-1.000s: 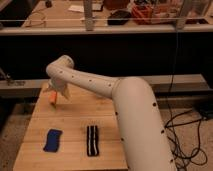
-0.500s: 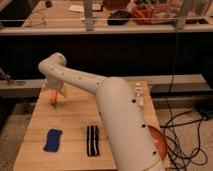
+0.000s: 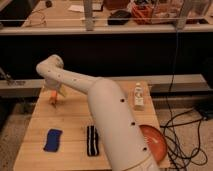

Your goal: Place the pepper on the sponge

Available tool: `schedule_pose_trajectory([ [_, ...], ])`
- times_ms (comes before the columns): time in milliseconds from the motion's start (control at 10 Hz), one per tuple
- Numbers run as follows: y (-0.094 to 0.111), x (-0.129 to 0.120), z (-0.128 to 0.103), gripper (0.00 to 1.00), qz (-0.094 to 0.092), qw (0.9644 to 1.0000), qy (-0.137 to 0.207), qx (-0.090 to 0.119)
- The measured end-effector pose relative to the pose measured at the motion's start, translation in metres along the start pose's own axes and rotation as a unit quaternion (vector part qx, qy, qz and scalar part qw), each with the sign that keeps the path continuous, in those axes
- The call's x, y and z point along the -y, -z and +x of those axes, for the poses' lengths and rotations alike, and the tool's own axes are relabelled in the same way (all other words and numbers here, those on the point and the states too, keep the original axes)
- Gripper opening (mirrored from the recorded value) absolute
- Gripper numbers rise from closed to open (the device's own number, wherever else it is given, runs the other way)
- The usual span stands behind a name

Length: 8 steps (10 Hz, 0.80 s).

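Observation:
The small orange pepper [image 3: 52, 98] lies at the back left of the wooden table [image 3: 75, 120]. My gripper [image 3: 53, 94] is open above it, at the end of the white arm [image 3: 100, 105] that reaches in from the lower right. The blue sponge [image 3: 52, 140] lies flat near the front left of the table. It sits well in front of the gripper and apart from it.
A black-and-white striped piece [image 3: 91, 140] lies just right of the sponge. An orange-red plate [image 3: 154, 142] sits at the front right, partly behind the arm. A white bottle [image 3: 137, 96] stands at the back right. Cables trail on the floor to the right.
The arm's upper bend swung slightly left and the arm now hides less of the plate and bottle. The gripper and pepper stayed at nearly the same spot at the back left.

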Motion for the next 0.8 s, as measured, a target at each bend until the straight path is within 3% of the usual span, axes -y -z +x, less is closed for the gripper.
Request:
schedule_pose_trajectory([
  [800, -0.029, 0.008, 0.007, 0.80, 0.005, 0.9993, 0.031, -0.019],
])
